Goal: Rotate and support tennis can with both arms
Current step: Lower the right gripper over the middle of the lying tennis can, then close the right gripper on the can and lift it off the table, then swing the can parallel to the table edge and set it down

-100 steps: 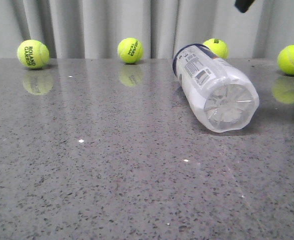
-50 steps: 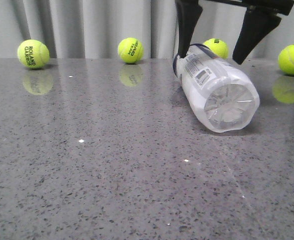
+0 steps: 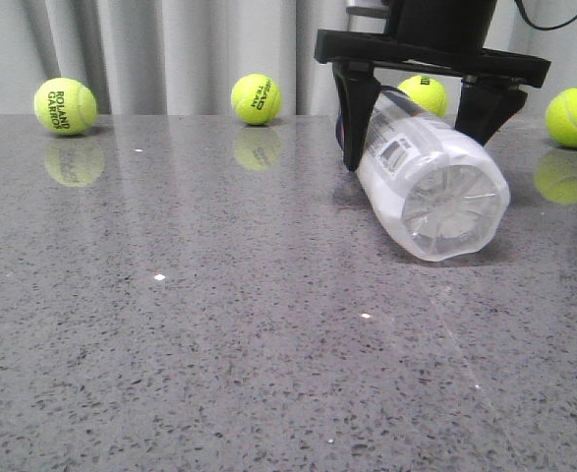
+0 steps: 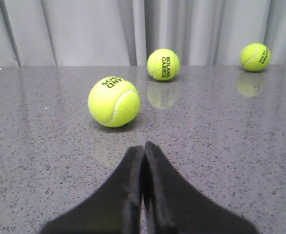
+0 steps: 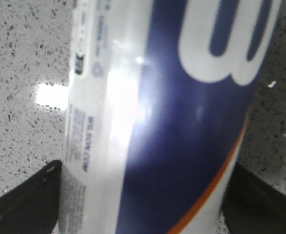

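Two fingers of right gripper (image 3: 421, 123) straddle tennis can (image 3: 428, 187); jaws apart.

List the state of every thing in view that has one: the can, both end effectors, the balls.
tennis can: lying on its side on the table, ridged base toward the camera
right end effector: open, fingers straddling the can's far end
left end effector: shut, empty, low over the table
tennis balls: resting loose on the table, apart from the can

Grey table (image 3: 219, 344): tennis can (image 3: 431, 187) lying, tennis balls (image 3: 65, 106).
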### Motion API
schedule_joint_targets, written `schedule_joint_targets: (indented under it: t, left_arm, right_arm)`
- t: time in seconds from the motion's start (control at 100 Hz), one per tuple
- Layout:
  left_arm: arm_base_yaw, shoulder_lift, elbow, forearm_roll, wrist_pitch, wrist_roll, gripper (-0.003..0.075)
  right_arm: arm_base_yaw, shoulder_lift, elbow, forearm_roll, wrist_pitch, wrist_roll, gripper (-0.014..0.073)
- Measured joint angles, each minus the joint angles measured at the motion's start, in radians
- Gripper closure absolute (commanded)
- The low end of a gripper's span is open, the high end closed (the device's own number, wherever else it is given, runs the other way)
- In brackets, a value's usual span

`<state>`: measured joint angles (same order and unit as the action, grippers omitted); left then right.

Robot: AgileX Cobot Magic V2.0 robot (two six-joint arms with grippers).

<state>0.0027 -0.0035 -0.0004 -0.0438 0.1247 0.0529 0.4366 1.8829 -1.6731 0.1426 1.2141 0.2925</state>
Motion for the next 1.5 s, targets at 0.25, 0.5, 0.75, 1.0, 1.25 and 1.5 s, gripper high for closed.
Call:
schedule_joint_targets:
  t: [0.25, 0.5, 0.75, 1.0, 1.25, 1.5]
  left_arm:
    - [0.0, 0.0, 0.0, 0.0, 0.0, 0.0, 0.074]
    - [0.0, 0.0, 0.0, 0.0, 0.0, 0.0, 0.074]
    - [0.0, 0.0, 0.0, 0.0, 0.0, 0.0, 0.074]
    - [0.0, 0.0, 0.0, 0.0, 0.0, 0.0, 0.074]
    - [0.0, 0.0, 0.0, 0.0, 0.0, 0.0, 0.074]
    - [0.0, 0.0, 0.0, 0.0, 0.0, 0.0, 0.074]
  right_arm:
    - [0.0, 0.0, -0.001, 0.0, 0.0, 0.0, 0.0225]
    - [0.009, 0.002, -0.127, 0.0, 0.023, -0.097, 0.0225]
    - [0.086, 0.002, -0.306, -0.002, 0.027, -0.561, 0.0233]
    - [0.142, 0.002, -0.317, 0.0, 0.034, -1.092, 0.0233]
    - [0.164, 0.04, -0.317, 0.0, 0.034, -1.297, 0.0233]
    - [0.179, 0.107, -0.317, -0.016, 0.034, -1.352, 0.0233]
